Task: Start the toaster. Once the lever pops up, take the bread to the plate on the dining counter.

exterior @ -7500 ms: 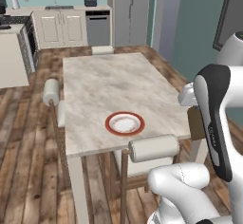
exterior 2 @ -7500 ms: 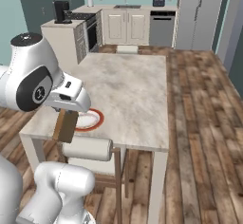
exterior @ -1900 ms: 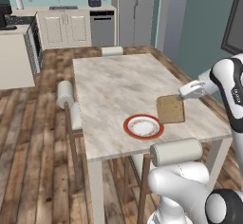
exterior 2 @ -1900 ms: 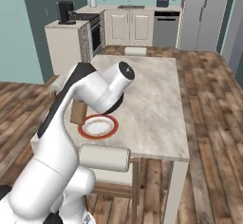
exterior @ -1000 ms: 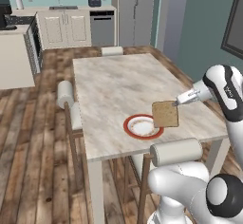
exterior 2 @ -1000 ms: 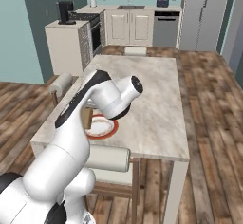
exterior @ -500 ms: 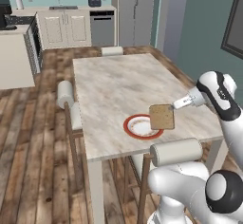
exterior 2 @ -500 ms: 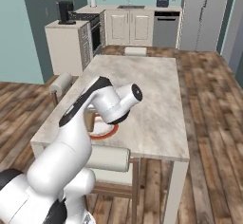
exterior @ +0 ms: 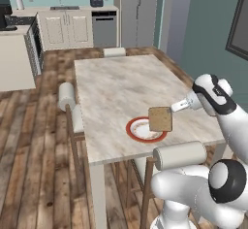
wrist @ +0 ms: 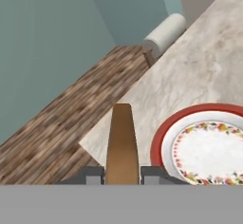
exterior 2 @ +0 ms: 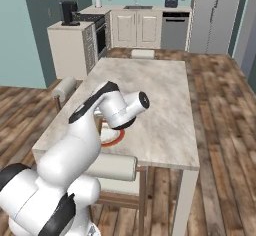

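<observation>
Bread (exterior: 160, 119): flat tan-brown square slice, pinched in tool (exterior: 173, 107).

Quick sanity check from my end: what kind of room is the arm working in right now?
A rendered home kitchen with a dining area, most likely. A marble-topped dining counter with a red-rimmed plate stands on wood flooring; behind it are white cabinets, a dishwasher and a tall grey fridge.

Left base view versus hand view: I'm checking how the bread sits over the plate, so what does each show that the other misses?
Left base view: the bread's flat square face, overlapping the plate's right rim.
Hand view: the slice edge-on, pinched in the shut gripper, and the plate's floral pattern.
Both: bread, red-rimmed plate, marble dining counter.
</observation>
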{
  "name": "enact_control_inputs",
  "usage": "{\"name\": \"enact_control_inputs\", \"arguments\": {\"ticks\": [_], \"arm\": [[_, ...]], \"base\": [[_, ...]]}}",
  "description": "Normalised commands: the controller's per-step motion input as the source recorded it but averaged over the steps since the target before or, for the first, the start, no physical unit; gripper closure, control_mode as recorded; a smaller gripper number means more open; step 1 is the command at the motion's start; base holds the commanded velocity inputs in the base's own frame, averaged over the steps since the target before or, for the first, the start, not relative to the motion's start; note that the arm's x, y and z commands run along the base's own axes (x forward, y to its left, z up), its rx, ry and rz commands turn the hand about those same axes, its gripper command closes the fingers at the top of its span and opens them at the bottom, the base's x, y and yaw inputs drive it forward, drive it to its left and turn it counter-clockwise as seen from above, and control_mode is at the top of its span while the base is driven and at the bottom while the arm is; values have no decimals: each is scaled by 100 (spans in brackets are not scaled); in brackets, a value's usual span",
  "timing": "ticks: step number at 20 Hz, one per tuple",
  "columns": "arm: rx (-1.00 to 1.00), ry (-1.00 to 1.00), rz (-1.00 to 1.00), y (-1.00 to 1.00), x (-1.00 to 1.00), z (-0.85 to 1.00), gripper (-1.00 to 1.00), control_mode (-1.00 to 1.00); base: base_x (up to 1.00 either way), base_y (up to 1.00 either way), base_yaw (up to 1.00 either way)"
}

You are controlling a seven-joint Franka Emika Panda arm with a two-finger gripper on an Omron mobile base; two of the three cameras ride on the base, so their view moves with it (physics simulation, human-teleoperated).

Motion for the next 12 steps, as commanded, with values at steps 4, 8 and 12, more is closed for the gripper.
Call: {"name": "enact_control_inputs", "arguments": {"ticks": [4,8,12], "arm": [[1,0,0,0,37,-20,100,-100],[0,0,0,0,48,-21,100,-100],[0,0,0,0,47,-24,100,-100]], "base": [[0,0,0],[0,0,0],[0,0,0]]}}
